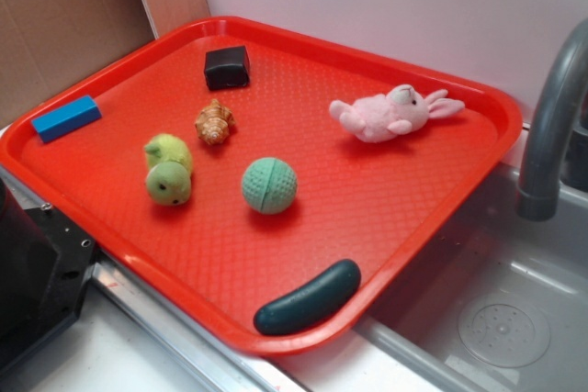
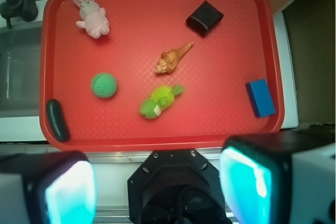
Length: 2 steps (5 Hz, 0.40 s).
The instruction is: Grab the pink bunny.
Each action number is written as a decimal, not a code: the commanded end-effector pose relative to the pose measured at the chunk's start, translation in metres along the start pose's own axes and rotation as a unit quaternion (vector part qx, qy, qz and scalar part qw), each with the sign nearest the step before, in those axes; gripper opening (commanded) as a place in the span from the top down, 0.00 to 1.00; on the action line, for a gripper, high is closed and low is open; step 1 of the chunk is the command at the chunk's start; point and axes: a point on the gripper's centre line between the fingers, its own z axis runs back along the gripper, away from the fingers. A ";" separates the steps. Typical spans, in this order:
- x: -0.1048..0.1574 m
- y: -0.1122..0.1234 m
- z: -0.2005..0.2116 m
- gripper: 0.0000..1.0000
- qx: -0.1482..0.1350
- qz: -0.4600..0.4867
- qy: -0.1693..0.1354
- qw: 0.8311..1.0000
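The pink bunny (image 1: pixel 395 112) lies on its side at the far right of the red tray (image 1: pixel 367 208), ears pointing right. In the wrist view the bunny (image 2: pixel 92 17) is at the tray's (image 2: pixel 226 114) far left corner. My gripper (image 2: pixel 157 187) is open and empty, its two cyan pads (image 2: pixel 71 195) spread wide at the bottom of the wrist view. It is high above the robot base, off the tray's near edge and far from the bunny. The gripper does not show in the exterior view.
On the tray are a green ball (image 1: pixel 269 184), a yellow-green plush toy (image 1: pixel 169 169), a brown shell-shaped toy (image 1: pixel 214 122), a black block (image 1: pixel 227 67), a blue block (image 1: pixel 66 117) and a dark green cucumber-shaped toy (image 1: pixel 308 296). A grey faucet (image 1: pixel 551 126) and sink (image 1: pixel 496 319) are on the right.
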 end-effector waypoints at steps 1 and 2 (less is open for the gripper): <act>0.000 0.000 0.000 0.00 0.000 0.000 0.000 1.000; 0.044 0.008 -0.050 0.00 -0.067 -0.119 -0.017 0.990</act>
